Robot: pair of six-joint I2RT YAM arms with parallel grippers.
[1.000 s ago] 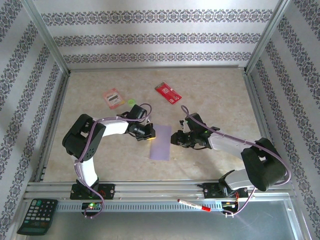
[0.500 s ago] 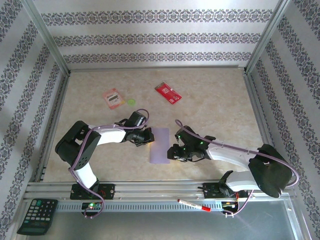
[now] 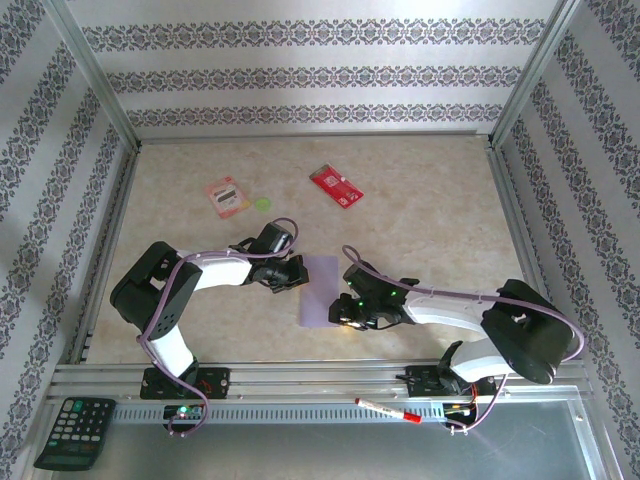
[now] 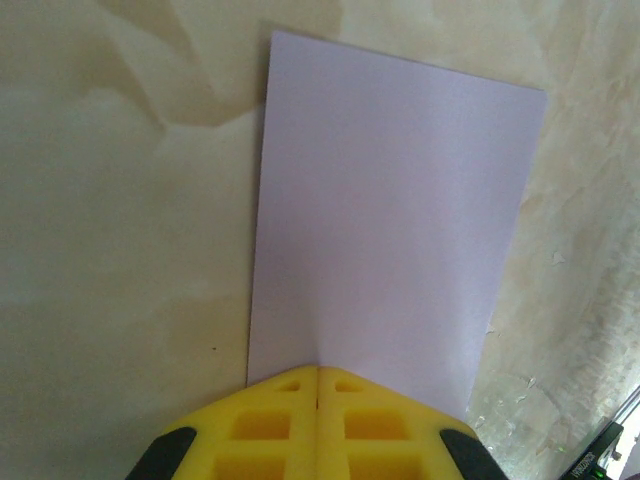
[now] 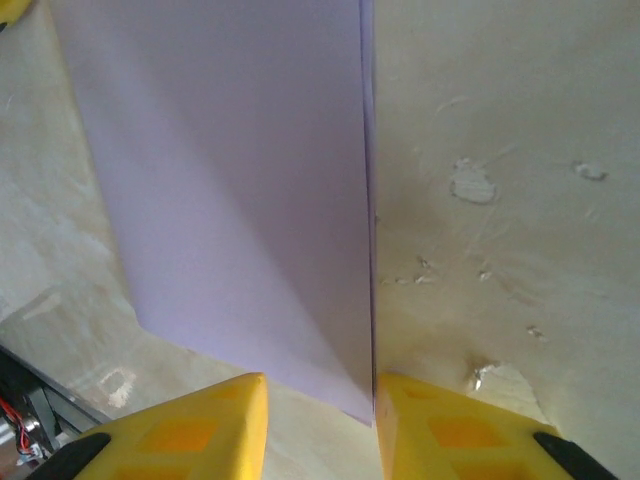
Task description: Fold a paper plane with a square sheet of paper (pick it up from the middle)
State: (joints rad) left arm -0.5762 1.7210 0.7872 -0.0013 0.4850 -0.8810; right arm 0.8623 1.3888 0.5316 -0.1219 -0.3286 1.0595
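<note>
Lilac paper (image 4: 390, 220), flat narrow rectangle

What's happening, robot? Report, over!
Left gripper shut, tip at paper edge. Right gripper open, astride opposite edge. It lies folded, flat. Red card far off.

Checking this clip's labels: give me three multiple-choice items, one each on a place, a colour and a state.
1. Where does the lilac paper sheet lie? A between the left gripper and right gripper; B far-left corner; C far-right corner.
2. Colour of the finger pads? A blue; B yellow; C black.
3. Left gripper's jaws? A wide apart; B half open; C shut.
Answers: A, the top view shows a gripper on each side of it; B, both wrist views show yellow; C, the pads meet with no gap.
</note>
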